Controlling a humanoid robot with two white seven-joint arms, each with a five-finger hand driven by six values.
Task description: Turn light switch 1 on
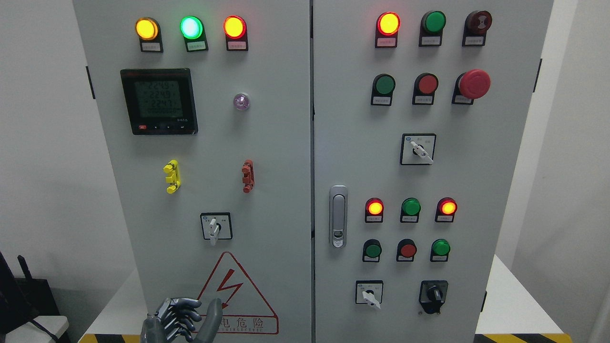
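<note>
A grey electrical cabinet (286, 143) with two doors fills the head view. Its left door carries a white rotary selector switch (216, 227) with the lever pointing down. On the right door are two more white selectors (417, 150) (369, 294) and a black one (432, 295). I cannot tell which is switch 1. My left hand (183, 320) is at the bottom edge, below the left door's selector and in front of the red warning triangle (233, 295). Its fingers are curled, its thumb sticks up, and it holds nothing. My right hand is out of view.
Lit indicator lamps (190, 27) run along the top of the left door, above a digital meter (158, 101) and yellow (172, 176) and red (248, 176) clips. The right door has push buttons, a red emergency stop (474, 84) and a door latch (338, 216).
</note>
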